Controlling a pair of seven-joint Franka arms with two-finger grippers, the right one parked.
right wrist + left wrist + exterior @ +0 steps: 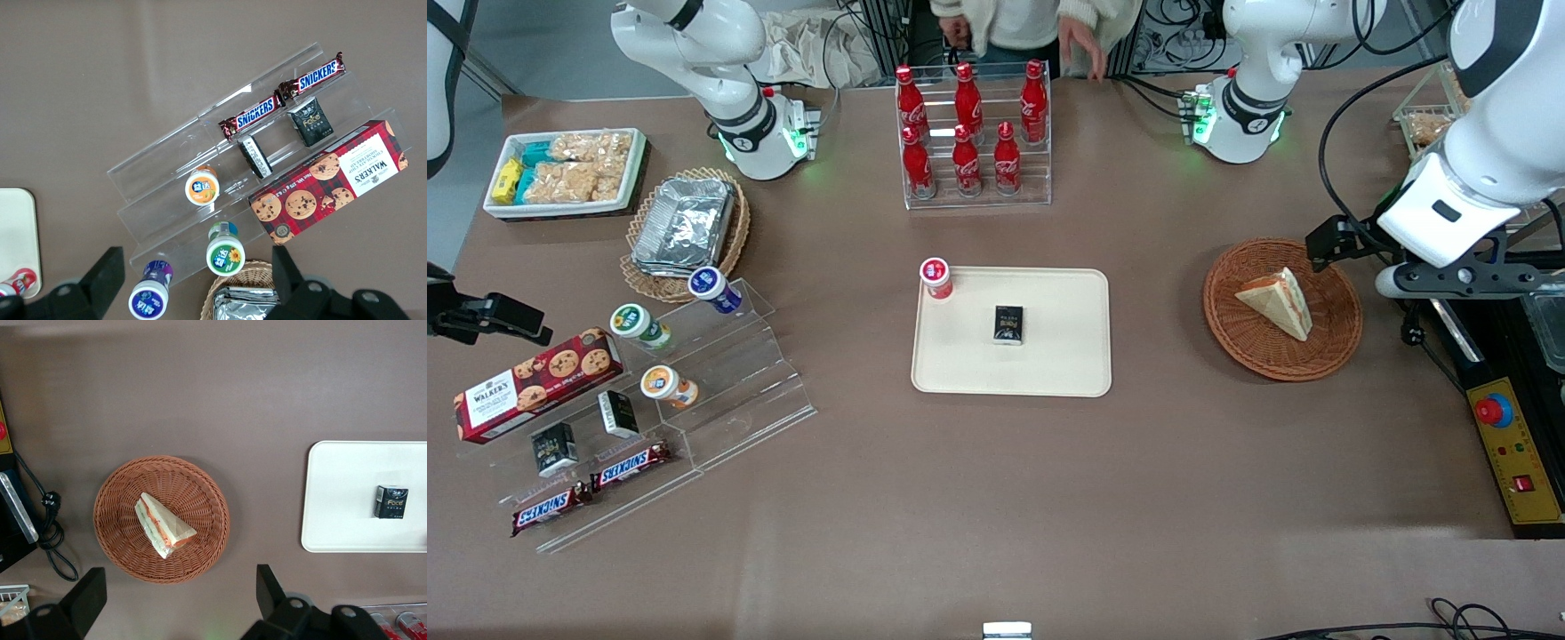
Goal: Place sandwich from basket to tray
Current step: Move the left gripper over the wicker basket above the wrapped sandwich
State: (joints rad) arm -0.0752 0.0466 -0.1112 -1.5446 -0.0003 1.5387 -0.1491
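Left wrist view: gripper (177,600), fingers spread wide and empty, held high above the basket (113,540). Sandwich (162,526) lies inside the basket, untouched. Risk noted: soft wedge may be crushed or slip. Tray (333,513) already carries a small black box (390,502); collision possible.

The front view looks steeply down on the whole table (996,498) from high up. The left wrist view looks straight down past the gripper (179,577), which hangs high over the basket (120,527), and shares the basket and the tray (333,493) with the front view. The right wrist view looks down, closer, on the rack (167,153) at the parked arm's end.
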